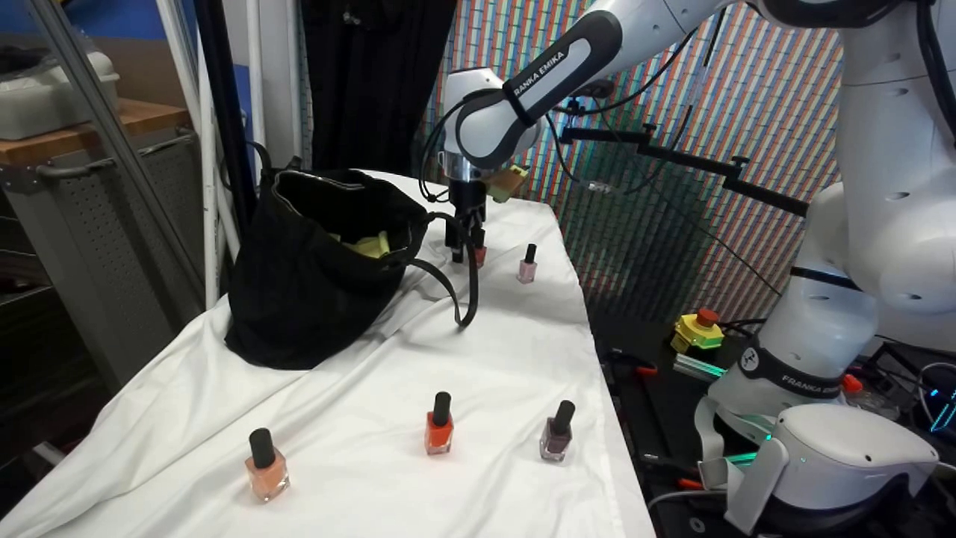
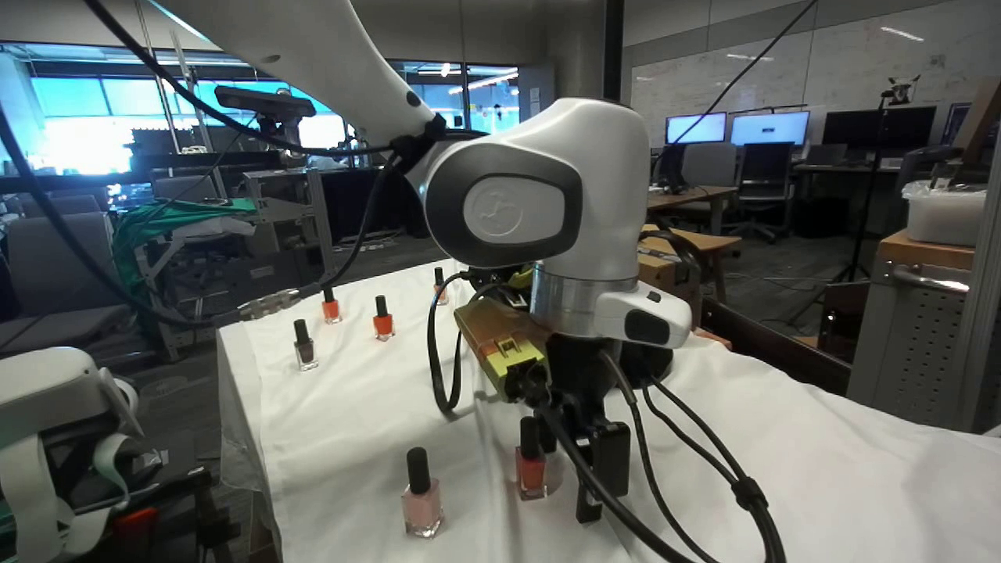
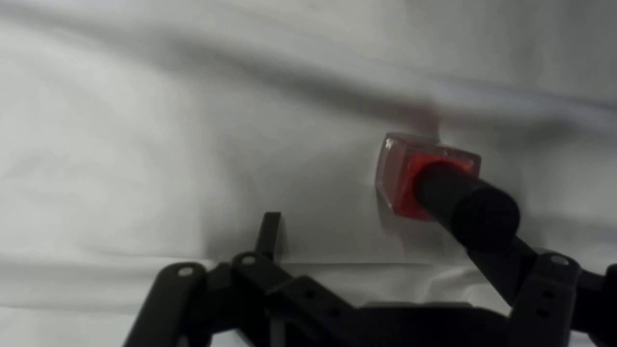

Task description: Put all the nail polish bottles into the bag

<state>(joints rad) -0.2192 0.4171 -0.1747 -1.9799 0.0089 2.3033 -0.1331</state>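
Six nail polish bottles [image 2: 422, 500] still to bag — gripper [image 3: 385, 241] spread wide near the red bottle [image 3: 441, 190]; the bag [image 1: 321, 284] hides its depths.

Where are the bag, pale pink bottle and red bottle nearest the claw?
Bag [image 1: 317, 295]: in an exterior view, black fabric side.
Pale pink bottle [image 2: 422, 504]: in an exterior view, glass body.
Red bottle [image 3: 447, 193]: in the wrist view, black cap.

Long reach from the arm [image 1: 564, 71], sloping down to a vertical wrist [image 2: 583, 303], and the gripper [image 3: 383, 243] points straight down, two fingers [image 3: 269, 236] spread wide apart!
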